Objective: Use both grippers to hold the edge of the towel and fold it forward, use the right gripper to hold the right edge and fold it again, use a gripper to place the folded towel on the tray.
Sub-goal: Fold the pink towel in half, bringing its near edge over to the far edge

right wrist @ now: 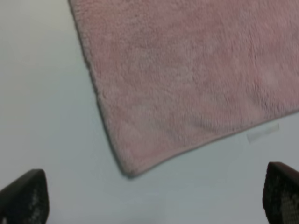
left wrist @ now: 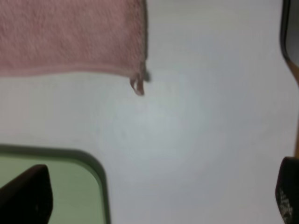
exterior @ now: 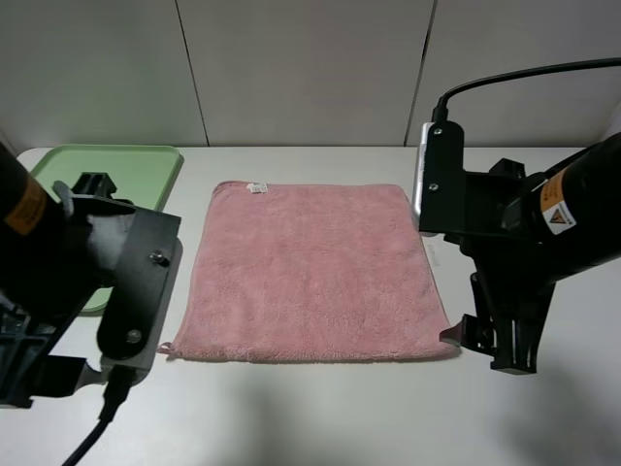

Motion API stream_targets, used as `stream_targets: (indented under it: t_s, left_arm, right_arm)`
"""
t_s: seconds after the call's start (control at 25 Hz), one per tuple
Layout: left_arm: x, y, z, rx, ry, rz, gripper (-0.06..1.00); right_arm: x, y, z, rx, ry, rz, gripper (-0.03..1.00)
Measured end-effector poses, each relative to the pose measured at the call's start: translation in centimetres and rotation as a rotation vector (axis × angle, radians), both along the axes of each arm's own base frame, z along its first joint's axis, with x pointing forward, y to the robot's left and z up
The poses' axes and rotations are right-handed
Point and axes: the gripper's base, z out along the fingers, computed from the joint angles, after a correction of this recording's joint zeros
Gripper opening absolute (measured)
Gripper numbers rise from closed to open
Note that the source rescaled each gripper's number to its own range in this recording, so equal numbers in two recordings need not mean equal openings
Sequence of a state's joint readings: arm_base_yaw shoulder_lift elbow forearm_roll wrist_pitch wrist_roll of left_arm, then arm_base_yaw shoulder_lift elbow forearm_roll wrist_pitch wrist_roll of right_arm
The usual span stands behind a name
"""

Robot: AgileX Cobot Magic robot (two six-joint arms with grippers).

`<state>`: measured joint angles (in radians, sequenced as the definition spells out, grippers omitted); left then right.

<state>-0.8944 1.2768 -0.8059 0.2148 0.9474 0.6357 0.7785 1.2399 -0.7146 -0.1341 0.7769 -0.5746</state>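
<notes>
The left gripper (left wrist: 156,198) stands wide open and holds nothing; its wrist view shows bare white table (left wrist: 196,140) and a tray corner between the two dark fingertips (left wrist: 23,196), one of which overlaps the pale green tray (left wrist: 70,186). The right gripper (right wrist: 152,196) is likewise spread wide and empty, its tips apart from the pink towel (right wrist: 187,79), whose corner points into the gap between them without touching either. In the exterior view the towel lies flat and unfolded at the centre of the frame, with the tray at the upper left, half hidden behind the left arm. Only the exterior view shows the small white tag (exterior: 256,188) on the towel's far hem and the warning sticker (exterior: 556,216) on the right arm. The corner loop (left wrist: 138,85) is plainest in the left wrist view, though blurred. Both wrist views cut off the fingers at the frame edges.
</notes>
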Motion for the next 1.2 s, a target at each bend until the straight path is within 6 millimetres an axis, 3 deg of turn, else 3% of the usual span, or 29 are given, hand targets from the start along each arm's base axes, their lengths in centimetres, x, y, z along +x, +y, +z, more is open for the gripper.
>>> stream_targets:
  t_s: [0.68,1.0,1.2]
  left_arm:
    - [3.1,-4.4,-7.9,0.031,0.069,-0.067,0.94]
    - [3.5,-5.2,-9.1,-0.007,0.055,-0.083,0.94]
    - [2.8,-4.4,-10.3,-0.001,0.062,-0.099,0.94]
  right_arm:
    - [2.4,2.6,-6.6,-0.13,0.105,0.119,1.0]
    - [3.0,3.2,-8.6,-0.155,0.12,0.164,1.0]
    - [3.3,3.3,-10.0,-0.197,0.128,0.195,1.0]
